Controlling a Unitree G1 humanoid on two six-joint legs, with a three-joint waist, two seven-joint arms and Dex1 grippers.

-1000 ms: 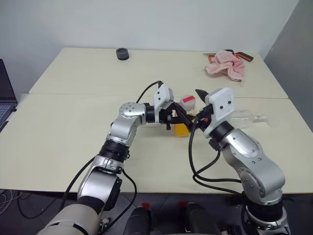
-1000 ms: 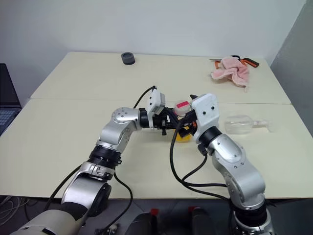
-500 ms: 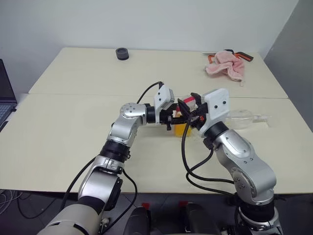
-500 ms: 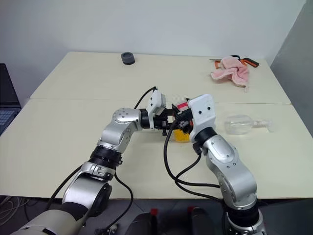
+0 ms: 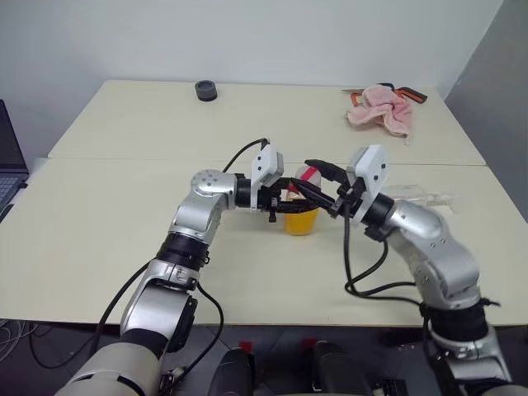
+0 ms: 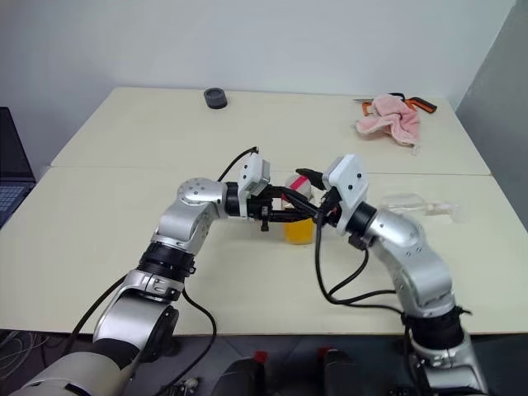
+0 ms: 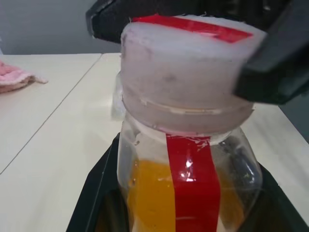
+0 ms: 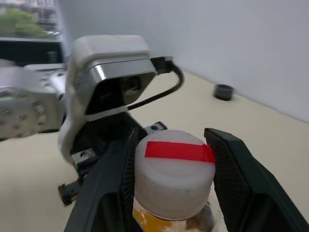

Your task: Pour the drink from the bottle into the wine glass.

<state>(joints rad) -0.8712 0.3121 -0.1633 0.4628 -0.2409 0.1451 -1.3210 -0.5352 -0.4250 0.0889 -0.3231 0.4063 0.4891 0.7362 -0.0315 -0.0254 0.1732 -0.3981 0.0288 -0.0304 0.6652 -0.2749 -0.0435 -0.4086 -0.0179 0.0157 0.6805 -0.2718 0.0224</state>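
**Right wrist view: cap removal with the bottle braced**

The right wrist view shows the right gripper (image 8: 171,176) with its two black fingers (image 8: 236,179) set on opposite sides of the cap (image 8: 175,166), closed partway against it. The left wrist view shows the left gripper (image 7: 186,203) clamped tight on the body of the bottle (image 7: 188,193), one finger on each side below the shoulder. In the head views the bottle (image 5: 300,216) is held upright above the table (image 5: 124,239), between the two arms, with the drink (image 5: 300,221) filling its lower part. The wine glass (image 5: 417,195) lies on its side on the table, behind the right forearm and well apart from the bottle.

Step in hand, as judged: unscrewing the cap. Nothing has been poured.

Procedure:
- Keep the left grip firm so that the body does not turn with the cap.
- Seat both right fingers squarely on the cap wall before twisting; a grip near the top edge may slip off.
- Turn about the upright axis of the bottle. Do not tilt it, or the drink may spill once the cap loosens.
- The glass must be stood upright before any pouring.
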